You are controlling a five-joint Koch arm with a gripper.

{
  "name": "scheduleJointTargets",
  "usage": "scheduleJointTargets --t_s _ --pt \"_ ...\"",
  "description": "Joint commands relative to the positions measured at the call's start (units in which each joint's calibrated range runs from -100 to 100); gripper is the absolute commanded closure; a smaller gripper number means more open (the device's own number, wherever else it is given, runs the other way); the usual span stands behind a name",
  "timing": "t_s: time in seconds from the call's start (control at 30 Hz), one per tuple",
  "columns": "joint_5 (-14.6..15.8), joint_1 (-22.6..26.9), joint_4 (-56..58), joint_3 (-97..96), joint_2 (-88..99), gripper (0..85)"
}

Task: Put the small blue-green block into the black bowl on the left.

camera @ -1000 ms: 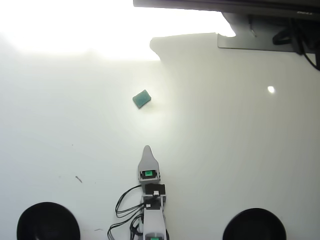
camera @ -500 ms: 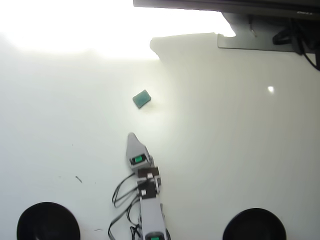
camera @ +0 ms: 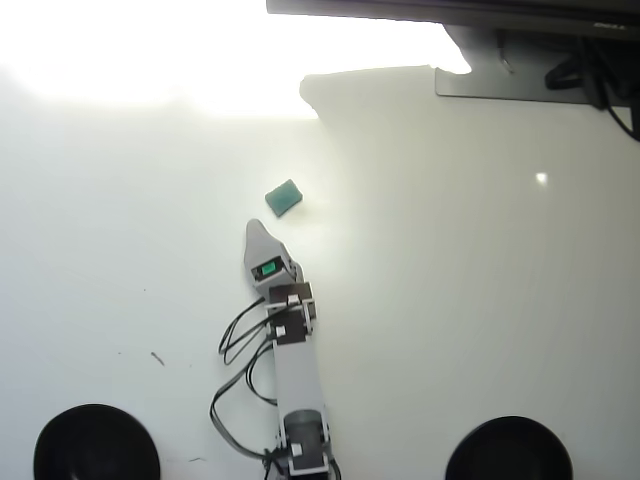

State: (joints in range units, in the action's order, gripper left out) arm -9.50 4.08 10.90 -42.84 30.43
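On the white table, overhead view, two black bowls sit at the near edge: the black bowl at lower left, its twin at lower right. Monitor foot at upper right, well clear.

Arm reaches up from the bottom centre, leaning slightly left in view, cables looped on its left side.

Gripper: only one pointed tip visible from above, jaws stacked for this camera, so I cannot tell whether they are apart or together. Nothing seen held.

Small blue-green block lies flat on the table, turned at an angle, near the tip but apart, up and to the right of it.

Step in hand, as judged: approach for grasp. Tip sits left of the block, so swing right, open before descending, and align the jaws across the block's narrow faces. Risk: nudging the block aside.
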Motion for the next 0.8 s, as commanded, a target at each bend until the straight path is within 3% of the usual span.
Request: scheduleJointTargets --t_s 0.0,0.77 --pt "-0.2 -0.3 1.0 7.0 -2.7 39.6" --pt "-2.3 -3.3 17.0 35.8 -27.3 43.4"
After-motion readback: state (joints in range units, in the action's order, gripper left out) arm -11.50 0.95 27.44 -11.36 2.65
